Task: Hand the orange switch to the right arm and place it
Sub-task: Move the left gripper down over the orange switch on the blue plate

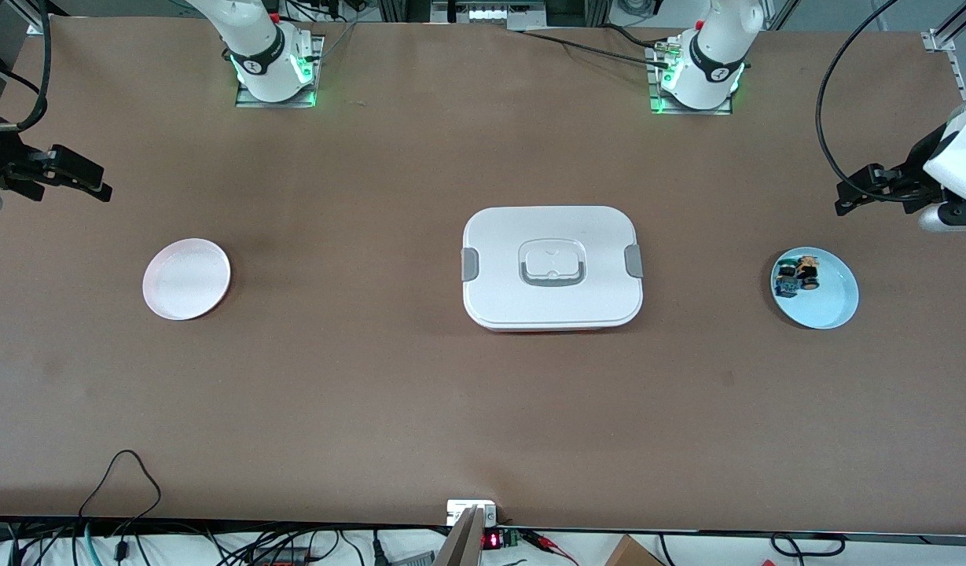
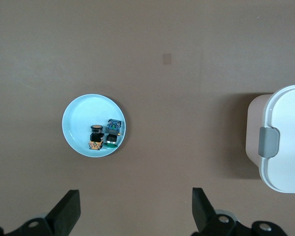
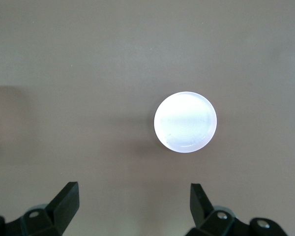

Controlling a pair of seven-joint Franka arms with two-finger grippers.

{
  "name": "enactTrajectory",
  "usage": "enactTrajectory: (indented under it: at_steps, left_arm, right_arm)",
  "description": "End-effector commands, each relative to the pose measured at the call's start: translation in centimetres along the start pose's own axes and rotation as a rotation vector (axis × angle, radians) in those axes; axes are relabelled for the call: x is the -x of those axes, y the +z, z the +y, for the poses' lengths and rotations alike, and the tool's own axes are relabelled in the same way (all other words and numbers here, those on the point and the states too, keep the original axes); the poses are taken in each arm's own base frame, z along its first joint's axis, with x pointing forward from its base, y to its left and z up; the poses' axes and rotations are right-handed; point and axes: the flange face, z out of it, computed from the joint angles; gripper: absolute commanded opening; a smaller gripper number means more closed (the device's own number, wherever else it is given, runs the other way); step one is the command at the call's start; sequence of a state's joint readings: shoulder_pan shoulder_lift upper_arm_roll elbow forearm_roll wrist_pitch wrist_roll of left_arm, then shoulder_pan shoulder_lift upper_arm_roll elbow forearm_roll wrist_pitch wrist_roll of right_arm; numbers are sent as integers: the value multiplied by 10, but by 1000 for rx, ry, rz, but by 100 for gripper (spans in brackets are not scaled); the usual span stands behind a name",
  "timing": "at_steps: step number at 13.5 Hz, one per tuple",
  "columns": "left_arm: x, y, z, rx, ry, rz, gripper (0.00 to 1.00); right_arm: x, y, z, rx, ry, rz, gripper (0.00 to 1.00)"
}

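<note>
While both arms wait, orange switch [image 2: 95,130] (partly hidden) crowds parts.

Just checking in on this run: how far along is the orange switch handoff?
Nothing looks done. The orange switch sits on the blue plate. Both hands, left and right, hang open and empty. Pickup, handoff and placing remain; the pink plate has nothing on it.

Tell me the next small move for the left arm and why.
Probably lower the left tool over the blue plate toward the orange switch. Its fingers stand open and empty, the switch lies on the plate beside a green-capped part, and the right tool waits open.
</note>
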State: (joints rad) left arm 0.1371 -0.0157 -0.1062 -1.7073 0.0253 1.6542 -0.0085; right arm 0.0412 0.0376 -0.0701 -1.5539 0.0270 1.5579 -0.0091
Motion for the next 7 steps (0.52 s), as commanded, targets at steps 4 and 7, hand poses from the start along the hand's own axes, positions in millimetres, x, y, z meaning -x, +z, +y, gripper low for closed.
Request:
enactTrajectory:
  at_steps: [4, 7]
  left_arm:
    - [-6, -4, -2, -17, -10, -5, 100]
    - [-11, -5, -6, -15, 2, -2, 100]
  right_arm:
    - [4, -4, 4, 29, 8, -3, 100]
    - [5, -5, 2, 27, 5, -8, 100]
